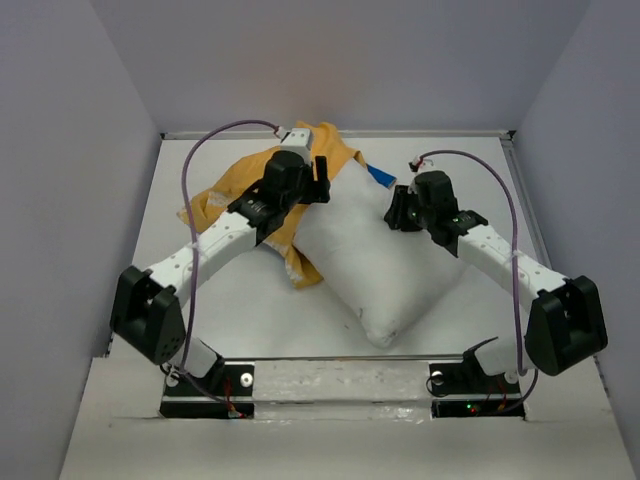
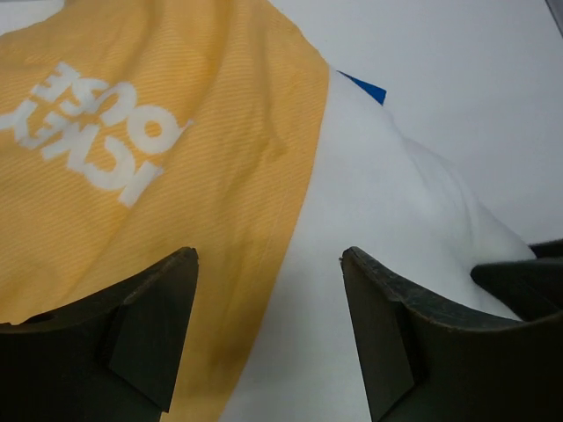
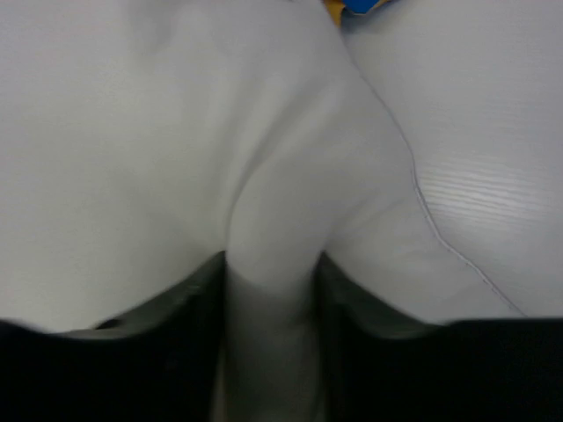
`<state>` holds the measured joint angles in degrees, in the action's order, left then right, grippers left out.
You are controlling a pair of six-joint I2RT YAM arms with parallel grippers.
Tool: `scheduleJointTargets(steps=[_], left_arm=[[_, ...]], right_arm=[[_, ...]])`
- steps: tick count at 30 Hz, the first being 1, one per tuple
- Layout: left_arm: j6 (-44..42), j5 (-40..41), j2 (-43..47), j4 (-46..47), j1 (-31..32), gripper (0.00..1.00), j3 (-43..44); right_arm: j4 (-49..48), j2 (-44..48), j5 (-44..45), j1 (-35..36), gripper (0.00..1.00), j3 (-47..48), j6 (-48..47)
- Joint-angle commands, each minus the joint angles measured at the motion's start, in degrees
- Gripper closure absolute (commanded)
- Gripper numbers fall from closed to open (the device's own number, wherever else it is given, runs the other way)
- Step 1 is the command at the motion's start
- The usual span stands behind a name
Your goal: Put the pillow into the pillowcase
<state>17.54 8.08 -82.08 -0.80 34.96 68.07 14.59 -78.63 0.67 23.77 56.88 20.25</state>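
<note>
The top view looks down from above and behind both arm bases over the whole desk [image 1: 250, 310]. The left wrist view hangs close over the pillowcase [image 2: 176, 176] and pillow [image 2: 396, 220]. The right wrist view sits nearer still on the same pillow.

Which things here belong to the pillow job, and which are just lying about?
Belonging to the job:
pillow
pillowcase

Lying about:
nothing loose; only the table and the arms' purple cables

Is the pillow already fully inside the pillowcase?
No, most of the white pillow lies uncovered beside the yellow pillowcase.
</note>
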Motion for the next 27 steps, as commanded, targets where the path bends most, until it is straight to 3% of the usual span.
scheduleJointTargets(steps=[1,3,7,12,16,19,21,22,24,27], left_arm=[[-8.7,4.8,-7.2,-0.5,3.3,0.23,12.0],[-13.0,6.2,-11.7,-3.8,4.4,0.24,17.1],[-16.6,15.5,-15.9,-9.3,8.3,0.27,22.0],[-9.7,14.0,-8.7,-4.7,8.5,0.28,12.6],[-5.0,14.4,-1.8,-4.5,8.5,0.28,6.6],[-1.7,12.0,5.0,-4.0,8.5,0.28,0.9],[-0.3,11.9,6.3,-4.7,8.8,0.28,-2.0],[0.1,11.9,6.6,-5.2,9.0,0.28,-2.7],[1.2,12.7,7.1,-6.2,10.5,0.28,-4.8],[2.2,16.8,8.5,-7.5,12.3,0.28,-6.8]], right_arm=[[-9.9,-0.1,-16.9,4.1,0.91,-4.1,1.9],[-10.9,2.1,-17.9,5.9,1.00,-5.1,3.2],[-12.7,10.1,-19.1,12.2,1.00,-7.3,9.2],[-16.5,10.8,-19.2,19.8,1.00,-7.5,15.2],[-16.3,8.8,-20.8,21.7,0.42,-4.8,14.1],[-11.3,14.4,-12.4,21.7,0.28,-4.1,10.7],[-9.1,17.1,-8.7,20.5,0.28,-4.3,8.2],[-8.4,18.0,-8.1,19.7,0.37,-4.4,7.6],[-7.3,18.2,-7.9,17.8,0.45,-4.9,6.5],[-6.3,14.8,-9.4,13.9,0.44,-4.8,5.5]])
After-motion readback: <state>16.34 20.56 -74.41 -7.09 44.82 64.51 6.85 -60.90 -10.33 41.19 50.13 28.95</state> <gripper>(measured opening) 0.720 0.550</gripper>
